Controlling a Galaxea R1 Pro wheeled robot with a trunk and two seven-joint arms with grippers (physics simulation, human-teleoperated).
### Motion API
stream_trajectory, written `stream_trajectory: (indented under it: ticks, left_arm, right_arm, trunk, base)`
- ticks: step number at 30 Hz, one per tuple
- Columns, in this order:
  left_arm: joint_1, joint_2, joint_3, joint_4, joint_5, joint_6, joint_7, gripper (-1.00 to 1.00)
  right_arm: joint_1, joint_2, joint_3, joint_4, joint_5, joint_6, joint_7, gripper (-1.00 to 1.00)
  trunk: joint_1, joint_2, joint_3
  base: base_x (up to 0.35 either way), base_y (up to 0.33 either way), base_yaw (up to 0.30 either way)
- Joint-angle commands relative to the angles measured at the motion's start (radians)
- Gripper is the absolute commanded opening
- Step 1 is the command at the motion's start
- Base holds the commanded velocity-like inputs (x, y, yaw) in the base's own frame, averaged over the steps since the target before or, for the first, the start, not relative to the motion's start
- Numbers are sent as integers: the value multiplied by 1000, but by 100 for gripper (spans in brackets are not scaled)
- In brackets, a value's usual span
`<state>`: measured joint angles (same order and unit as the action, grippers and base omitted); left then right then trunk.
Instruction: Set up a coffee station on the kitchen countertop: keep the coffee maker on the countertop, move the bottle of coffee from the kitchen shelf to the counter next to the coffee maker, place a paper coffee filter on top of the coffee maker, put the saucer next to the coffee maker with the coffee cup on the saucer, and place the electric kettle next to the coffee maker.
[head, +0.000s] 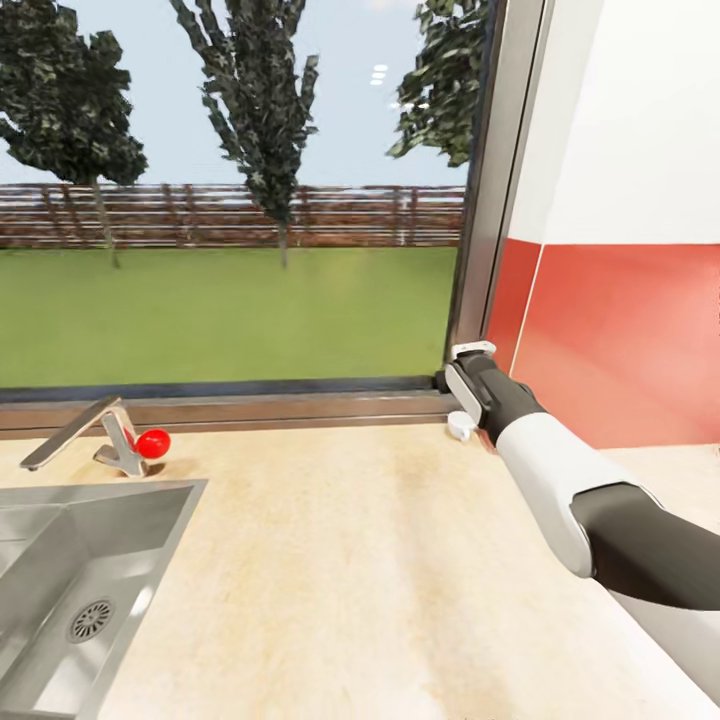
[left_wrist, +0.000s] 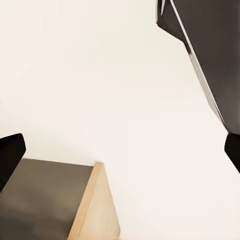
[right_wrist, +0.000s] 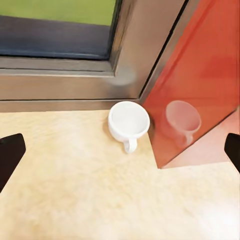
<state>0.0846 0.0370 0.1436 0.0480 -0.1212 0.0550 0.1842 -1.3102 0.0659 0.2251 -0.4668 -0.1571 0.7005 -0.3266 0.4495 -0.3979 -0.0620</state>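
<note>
Right gripper: your jaws stand released, the two dark fingertips wide apart at the frame's edges with nothing between them.
Coffee cup: white, upright, empty, ahead of your open jaws and apart from them; its handle points back toward the gripper. In the head view the coffee cup sits at about 4 o'clock from centre, just beside your right wrist.
Cup's seat: it rests on the countertop, tucked into the corner where the window frame meets the red wall panel; the panel shows its reflection.
Right arm: it reaches from 4 o'clock up toward that corner.
Left gripper: your jaws are released, dark fingertips far apart, facing a pale wall and a wooden edge.
Sink: steel basin at 8 o'clock, well apart from the cup.
Tap: at 9 o'clock, with a red knob just beside it.
</note>
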Motion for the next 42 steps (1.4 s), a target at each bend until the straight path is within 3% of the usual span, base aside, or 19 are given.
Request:
stream_trajectory:
  ticks: [1,6,11,15,33,42]
  left_arm:
    - [0,0,8,-1,-11,3,3,100]
    - [0,0,8,0,-11,3,3,100]
    - [0,-3,8,0,-10,3,3,100]
    - [0,-3,9,0,-10,3,3,100]
    - [3,-3,10,-1,-10,3,6,100]
    - [3,0,10,-2,-9,1,3,100]
  right_arm:
    - [-1,-3,1,-9,-11,4,-8,100]
    - [-1,-4,-18,-74,-12,50,-10,100]
    - [-2,-1,-25,-219,-12,229,-11,100]
    - [-1,4,-25,-288,-13,276,-11,100]
    - [0,-1,-27,-284,-12,289,-8,100]
    - [0,-2,-29,-186,-13,286,-4,100]
  trunk:
    - [1,-2,-4]
    - [1,-2,-12]
    - [1,-2,-20]
    - [1,-2,-26]
    - [1,-2,-55]
    - [1,-2,-69]
  base:
    - [0,0,-20]
    - [0,0,-7]
    - [0,0,-1]
    - [0,0,0]
    - [0,0,0]
    - [0,0,0]
